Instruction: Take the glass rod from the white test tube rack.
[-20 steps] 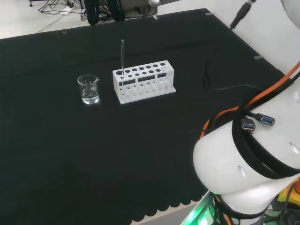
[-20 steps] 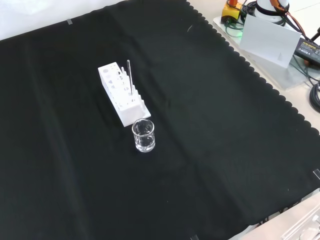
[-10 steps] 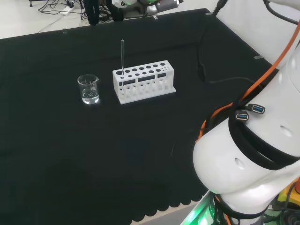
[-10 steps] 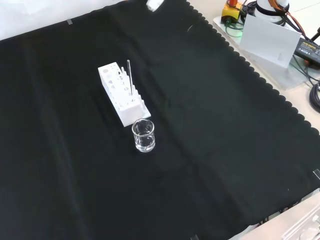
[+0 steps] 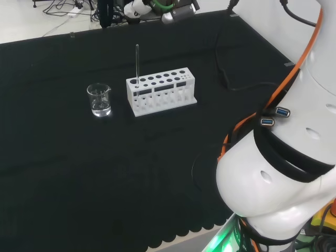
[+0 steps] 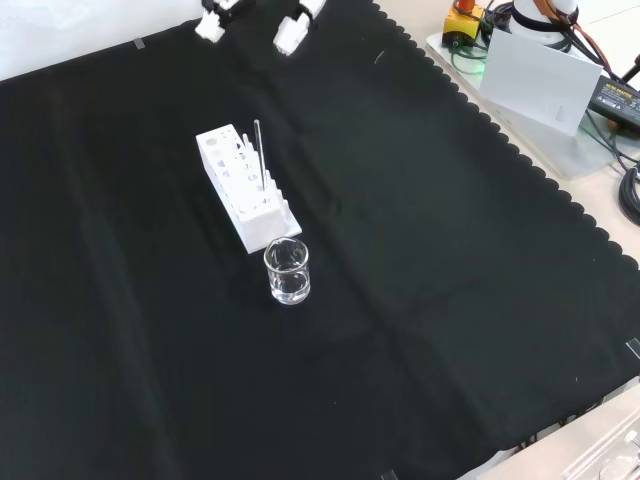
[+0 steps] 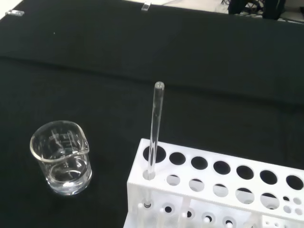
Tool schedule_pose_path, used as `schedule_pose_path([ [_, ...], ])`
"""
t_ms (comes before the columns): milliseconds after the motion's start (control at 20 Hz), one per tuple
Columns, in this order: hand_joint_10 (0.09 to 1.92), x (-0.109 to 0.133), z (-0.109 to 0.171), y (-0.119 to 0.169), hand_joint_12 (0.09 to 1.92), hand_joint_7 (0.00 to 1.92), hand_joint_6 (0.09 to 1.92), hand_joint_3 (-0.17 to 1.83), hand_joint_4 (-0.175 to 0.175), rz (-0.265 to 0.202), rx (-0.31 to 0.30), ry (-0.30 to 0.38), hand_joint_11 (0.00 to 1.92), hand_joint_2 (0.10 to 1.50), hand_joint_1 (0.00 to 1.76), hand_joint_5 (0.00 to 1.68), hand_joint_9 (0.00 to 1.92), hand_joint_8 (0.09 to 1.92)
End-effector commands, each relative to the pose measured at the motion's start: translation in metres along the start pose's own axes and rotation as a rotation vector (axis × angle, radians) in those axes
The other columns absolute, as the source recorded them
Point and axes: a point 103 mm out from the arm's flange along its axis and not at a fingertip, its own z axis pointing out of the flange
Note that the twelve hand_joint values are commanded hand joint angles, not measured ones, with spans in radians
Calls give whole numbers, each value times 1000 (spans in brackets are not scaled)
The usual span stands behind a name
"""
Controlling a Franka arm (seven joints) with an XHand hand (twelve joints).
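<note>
the glass rod point(image 5: 137, 63) stands upright in the left end hole of the white test tube rack point(image 5: 161, 91) in the head view, a glass beaker point(image 5: 99, 100) just left; the hand point(image 6: 290, 30) hangs far off, fingers open

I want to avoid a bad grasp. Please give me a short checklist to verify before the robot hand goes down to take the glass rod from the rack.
1. Glass rod upright in an end hole of the white rack: ok.
2. Rod top free: ok.
3. Beaker apart from the rack: ok.
4. Robot hand above the rod: not ok, at the cloth's far edge in the front view.
5. Fingers open: ok.
</note>
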Motion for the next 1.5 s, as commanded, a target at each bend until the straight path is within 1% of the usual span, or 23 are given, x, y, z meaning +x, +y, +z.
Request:
schedule_pose_path([
  [50,764,-1,16,13,1434,181,87,-175,-128,-28,22,-17,131,1203,550,312,309,752],
  [400,762,-4,39,20,1432,185,87,-175,-128,-34,64,-24,133,1205,546,314,313,752],
  [450,762,-4,43,21,1432,188,87,-175,-128,-41,67,-21,134,1206,546,314,314,753],
  [850,766,-6,74,19,1432,201,87,-175,-128,-54,113,-15,158,1208,547,317,339,757],
  [1250,765,-6,93,26,1426,207,87,-175,-128,-59,132,-8,173,1208,548,319,353,758],
  [1500,764,-4,107,26,1423,209,87,-175,-128,-65,144,3,178,1208,547,317,360,759],
])
